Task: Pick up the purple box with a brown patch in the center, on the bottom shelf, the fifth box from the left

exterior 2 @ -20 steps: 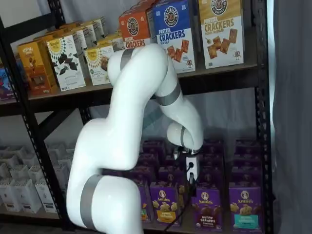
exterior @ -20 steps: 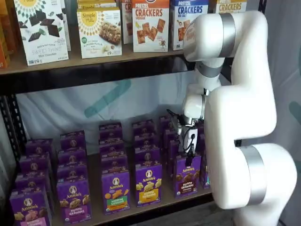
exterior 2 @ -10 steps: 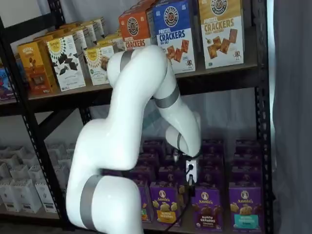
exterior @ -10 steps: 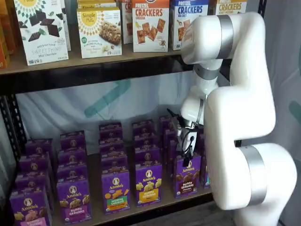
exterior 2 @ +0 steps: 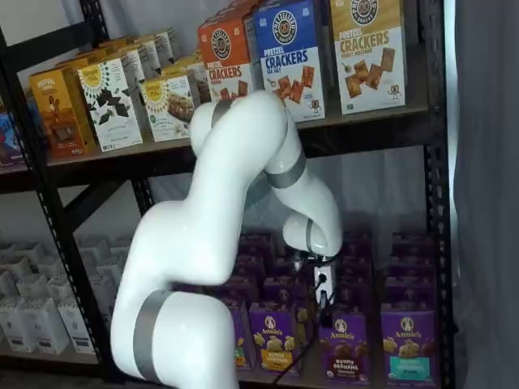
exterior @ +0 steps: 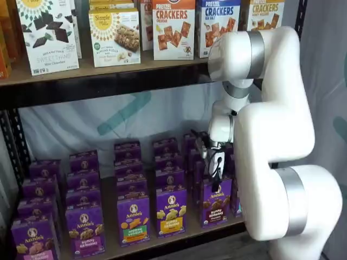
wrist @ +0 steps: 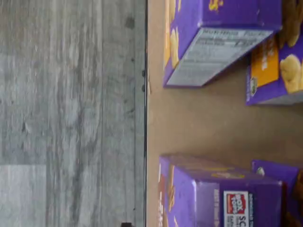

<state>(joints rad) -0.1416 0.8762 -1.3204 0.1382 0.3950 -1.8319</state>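
The purple box [exterior: 216, 203] with dark brown crackers at its centre stands upright at the front of the bottom shelf [exterior: 110, 199]; it also shows in a shelf view [exterior 2: 343, 346]. My gripper [exterior: 217, 180] hangs just above and in front of its top edge, also seen in a shelf view [exterior 2: 325, 298]. Only its white body and a dark tip with a cable show, so I cannot tell how the fingers stand. The wrist view shows the pale shelf board [wrist: 199, 125] and purple carton tops [wrist: 222, 194], with no fingers.
Other purple Annie's cartons stand close on both sides: one with yellow crackers [exterior: 171, 209] to the left, one with a teal band [exterior 2: 408, 348] to the right. The upper shelf [exterior: 108, 78] holds cracker boxes. The grey floor [wrist: 71, 113] lies beyond the shelf's front rail.
The arm's upper links have swung a little to the right. The gripper has shifted only slightly, staying above the brown-cracker box.
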